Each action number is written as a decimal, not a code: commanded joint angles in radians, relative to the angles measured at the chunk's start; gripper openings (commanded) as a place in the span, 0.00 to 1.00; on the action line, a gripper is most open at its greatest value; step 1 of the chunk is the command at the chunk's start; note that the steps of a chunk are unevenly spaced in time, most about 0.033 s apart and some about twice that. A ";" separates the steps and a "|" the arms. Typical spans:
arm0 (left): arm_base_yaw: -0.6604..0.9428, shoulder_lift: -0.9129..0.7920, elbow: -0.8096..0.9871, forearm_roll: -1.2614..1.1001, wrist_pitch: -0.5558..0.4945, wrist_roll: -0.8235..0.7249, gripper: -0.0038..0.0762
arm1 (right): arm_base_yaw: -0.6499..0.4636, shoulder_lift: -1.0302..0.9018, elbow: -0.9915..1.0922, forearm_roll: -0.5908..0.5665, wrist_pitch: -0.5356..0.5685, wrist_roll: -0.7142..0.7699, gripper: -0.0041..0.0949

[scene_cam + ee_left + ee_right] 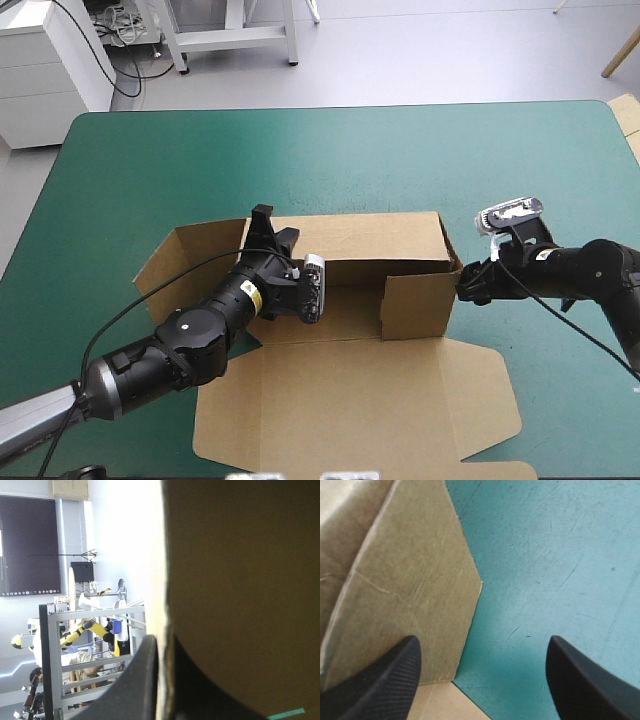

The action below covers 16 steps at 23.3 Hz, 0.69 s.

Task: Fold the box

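**Surface.** Teal-green cover [150, 170], finely scratched where my right wrist view shows it close. It bears the brown box [350, 225] at mid-table.

**Box.** Half raised. The back wall [370, 235] stands upright, and a short front wall [415, 305] stands at the right end. The lid [350, 400] lies flat toward the near edge, and a flap [170, 265] is spread out to the left.

**My left claw** [268, 232]. At the back wall's left end, reaching in from the box's inner side, pinched on the wall's top edge. In my wrist view one black finger [135, 680] lies against one face of the board and the other against the opposite face, with only the sheet between them.

**My right claw** [468, 287]. Raised above the table at the box's right end, outside it, fingers spread wide. One finger [385, 680] is beside the upper part of the end wall [405, 580]; I cannot tell whether it touches. The other [585, 680] is over bare cover. This claw grips nothing
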State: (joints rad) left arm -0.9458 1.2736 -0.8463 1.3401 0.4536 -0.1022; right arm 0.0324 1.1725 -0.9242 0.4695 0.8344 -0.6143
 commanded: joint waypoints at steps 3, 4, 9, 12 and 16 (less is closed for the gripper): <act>-0.002 -0.016 -0.018 0.007 -0.003 -0.011 0.04 | -0.009 -0.051 -0.023 0.029 0.036 -0.018 0.69; -0.002 -0.016 -0.018 0.007 -0.004 -0.011 0.04 | -0.009 -0.051 -0.023 0.029 0.064 -0.018 0.69; -0.002 -0.016 -0.018 0.041 -0.003 -0.037 0.04 | -0.009 -0.049 -0.023 0.080 0.080 -0.036 0.69; -0.002 -0.016 -0.018 0.056 -0.003 -0.039 0.04 | 0.003 -0.049 -0.023 0.096 0.087 -0.049 0.69; -0.002 -0.016 -0.018 0.059 -0.003 -0.039 0.04 | 0.032 -0.049 -0.023 0.098 0.089 -0.049 0.69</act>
State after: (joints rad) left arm -0.9458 1.2787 -0.8459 1.3803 0.4559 -0.1285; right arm 0.0453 1.1447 -0.9242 0.5058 0.9363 -0.6508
